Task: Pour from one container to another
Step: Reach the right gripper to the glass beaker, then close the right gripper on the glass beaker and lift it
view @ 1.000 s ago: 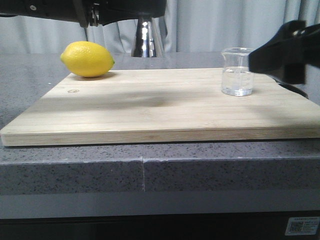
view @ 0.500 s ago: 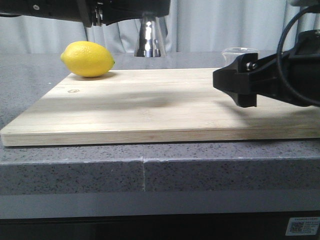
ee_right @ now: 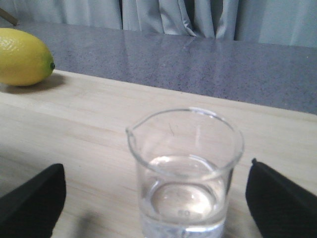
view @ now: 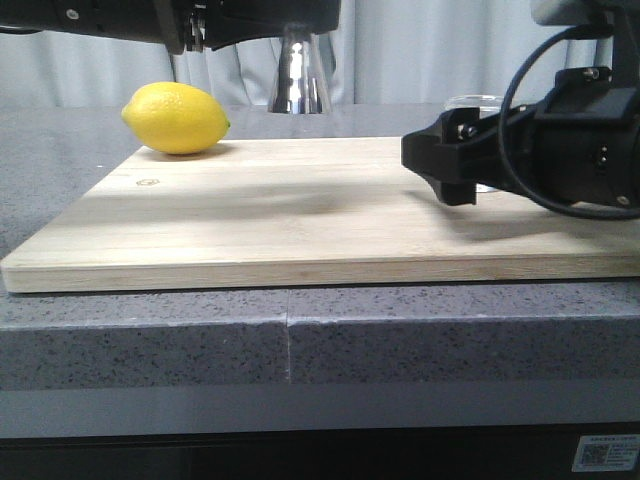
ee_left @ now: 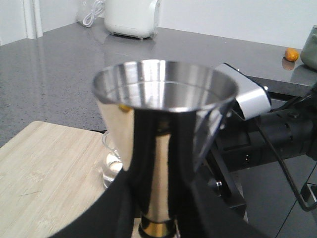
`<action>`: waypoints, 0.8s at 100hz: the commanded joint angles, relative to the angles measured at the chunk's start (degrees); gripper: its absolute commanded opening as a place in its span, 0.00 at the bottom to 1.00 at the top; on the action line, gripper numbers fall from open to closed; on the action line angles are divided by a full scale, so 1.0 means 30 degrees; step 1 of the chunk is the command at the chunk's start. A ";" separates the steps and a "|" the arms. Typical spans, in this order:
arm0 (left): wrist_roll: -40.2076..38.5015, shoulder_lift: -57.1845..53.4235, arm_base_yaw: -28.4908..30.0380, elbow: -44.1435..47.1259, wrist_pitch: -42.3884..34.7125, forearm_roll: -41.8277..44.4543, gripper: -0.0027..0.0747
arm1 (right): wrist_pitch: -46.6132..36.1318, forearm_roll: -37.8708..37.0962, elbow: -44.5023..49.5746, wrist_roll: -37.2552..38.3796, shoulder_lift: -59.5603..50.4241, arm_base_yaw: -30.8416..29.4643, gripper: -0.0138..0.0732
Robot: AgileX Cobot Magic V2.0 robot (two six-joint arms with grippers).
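The steel jigger [view: 296,78] hangs above the far edge of the board, held in my left gripper [view: 262,22]. In the left wrist view the jigger [ee_left: 163,124] fills the middle, its gold band [ee_left: 157,229] low between the black fingers [ee_left: 111,210], which are shut on it. The clear glass beaker [ee_right: 185,171] stands upright on the board with some clear liquid in it. My right gripper [ee_right: 156,206] is open, one finger [ee_right: 29,198] on each side of the beaker and apart from the glass. From the front, the right gripper [view: 447,160] hides all but the beaker rim [view: 478,100].
A yellow lemon [view: 176,118] lies at the far left corner of the wooden cutting board [view: 280,220], which rests on a grey stone counter [view: 140,340]. Curtains hang behind. The right arm [view: 575,140] and its cable reach over the board's right end.
My right gripper has moved left and low over the board until its open fingers straddle the beaker, covering it from the front. The jigger has not shifted in the left gripper.
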 commanded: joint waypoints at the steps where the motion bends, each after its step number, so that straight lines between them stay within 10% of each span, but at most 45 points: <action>1: -0.0016 -0.0968 -0.0152 -0.0564 0.2112 -0.1507 0.01 | -0.1586 -0.0197 -0.0698 -0.0063 -0.0507 -0.0021 0.90; 32: -0.0016 -0.0968 -0.0152 -0.0564 0.2112 -0.1507 0.01 | -0.1503 -0.0197 -0.0829 -0.0063 -0.0336 -0.0021 0.67; 80: -0.0016 -0.0968 -0.0152 -0.0564 0.2112 -0.1507 0.01 | -0.2458 -0.0197 -0.0829 -0.0063 0.0813 -0.0021 0.64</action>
